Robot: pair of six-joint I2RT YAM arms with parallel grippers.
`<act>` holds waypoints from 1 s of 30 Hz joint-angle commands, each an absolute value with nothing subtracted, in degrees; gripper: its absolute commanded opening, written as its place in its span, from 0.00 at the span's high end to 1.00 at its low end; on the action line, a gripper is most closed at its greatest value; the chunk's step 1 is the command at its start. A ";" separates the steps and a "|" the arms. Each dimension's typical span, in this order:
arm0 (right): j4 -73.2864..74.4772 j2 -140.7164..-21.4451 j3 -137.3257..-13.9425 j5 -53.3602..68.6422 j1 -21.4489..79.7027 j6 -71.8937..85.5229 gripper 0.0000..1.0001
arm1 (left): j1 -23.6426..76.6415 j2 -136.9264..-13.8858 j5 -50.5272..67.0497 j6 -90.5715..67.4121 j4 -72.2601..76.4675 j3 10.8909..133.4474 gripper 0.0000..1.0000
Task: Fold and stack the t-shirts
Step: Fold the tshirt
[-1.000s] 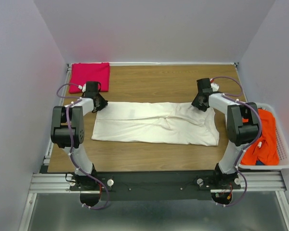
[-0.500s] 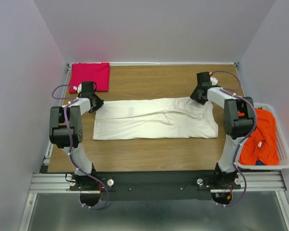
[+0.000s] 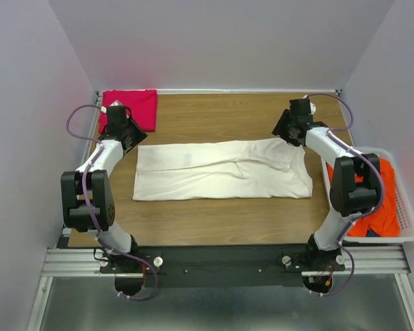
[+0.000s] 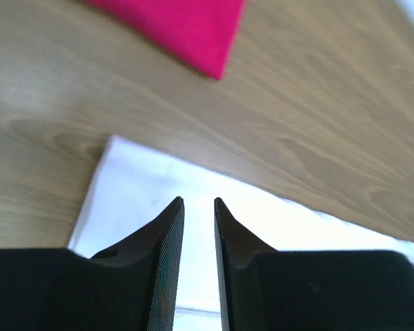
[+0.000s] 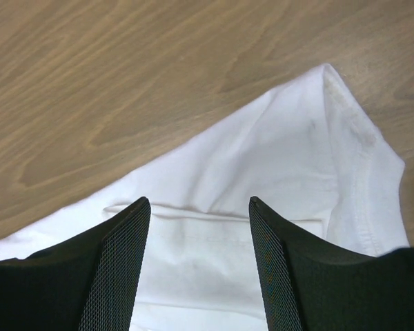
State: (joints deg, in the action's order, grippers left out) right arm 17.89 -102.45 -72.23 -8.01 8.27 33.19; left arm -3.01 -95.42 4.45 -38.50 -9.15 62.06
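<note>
Creases run along the white shirt (image 3: 221,171), folded into a long flat band across the middle of the table (image 3: 214,117). Left gripper (image 4: 196,201) hovers over its far left corner, jaws a slit apart, empty. Right gripper (image 5: 199,201) hovers over the far right corner, jaws wide, empty. Pink shirt (image 3: 134,107) lies folded far left; orange shirt (image 3: 384,193) is crumpled in the basket (image 3: 383,238).

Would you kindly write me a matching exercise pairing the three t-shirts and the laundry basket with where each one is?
1 white t-shirt
2 pink t-shirt
3 orange t-shirt
4 laundry basket

A folded, far left corner of the table
B inside the laundry basket
C beside the table, right edge
D spread out mid-table

Pairs: 1-D, 2-A, 3-B, 4-C
</note>
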 commanded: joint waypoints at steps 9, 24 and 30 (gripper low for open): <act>18.46 -108.36 -77.25 -8.17 17.66 26.72 0.37 | 4.04 -81.57 8.18 -25.67 -7.21 65.83 0.68; 22.06 -117.95 -84.90 -21.71 24.87 29.00 0.47 | 7.12 -77.34 5.36 -22.32 -5.63 60.29 0.67; 22.50 -118.04 -84.55 -21.88 25.66 29.27 0.65 | 7.29 -78.05 6.33 -22.59 -5.10 59.85 0.67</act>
